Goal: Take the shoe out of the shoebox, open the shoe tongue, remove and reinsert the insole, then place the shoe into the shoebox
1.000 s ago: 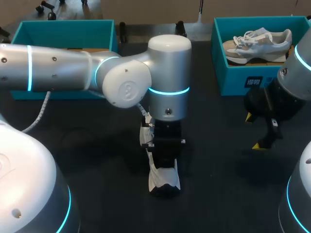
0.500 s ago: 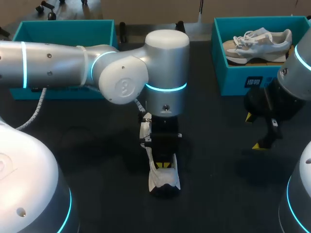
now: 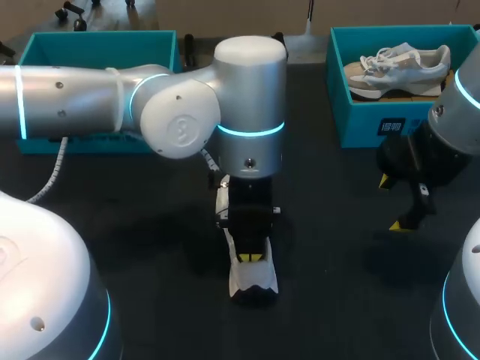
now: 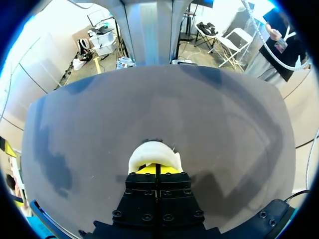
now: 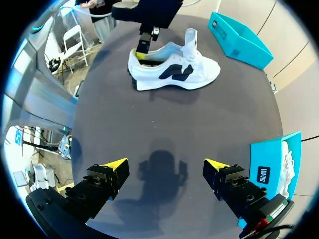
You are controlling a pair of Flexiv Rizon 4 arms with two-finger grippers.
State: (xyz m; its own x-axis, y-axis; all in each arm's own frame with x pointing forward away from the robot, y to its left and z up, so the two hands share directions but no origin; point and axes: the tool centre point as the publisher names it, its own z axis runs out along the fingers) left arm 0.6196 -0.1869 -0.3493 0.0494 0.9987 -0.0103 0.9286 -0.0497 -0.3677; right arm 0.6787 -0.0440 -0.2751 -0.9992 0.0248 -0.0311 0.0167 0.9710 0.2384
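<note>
A white shoe (image 3: 253, 279) with a dark side logo lies on the black table, its heel toward me and its front hidden under my left arm. In the right wrist view the shoe (image 5: 174, 74) stands on its sole with its tongue (image 5: 191, 41) upright. My left gripper (image 3: 251, 256) reaches down into the shoe's opening near the heel, fingers shut. Its wrist view shows the yellow tips (image 4: 156, 170) pressed together just behind the white heel (image 4: 154, 153); whether they pinch the insole I cannot tell. My right gripper (image 3: 391, 203) hangs open and empty above the table at the right, far from the shoe.
A teal shoebox (image 3: 341, 112) at the back right holds a second pale shoe (image 3: 397, 69). Another teal box (image 3: 97, 46) stands at the back left. In the right wrist view both boxes (image 5: 239, 37) (image 5: 271, 172) show at the table's edges.
My left arm's wrist has shifted back and left while its gripper rose a little, so the yellow tips now show. The shoe and the right arm have not moved.
</note>
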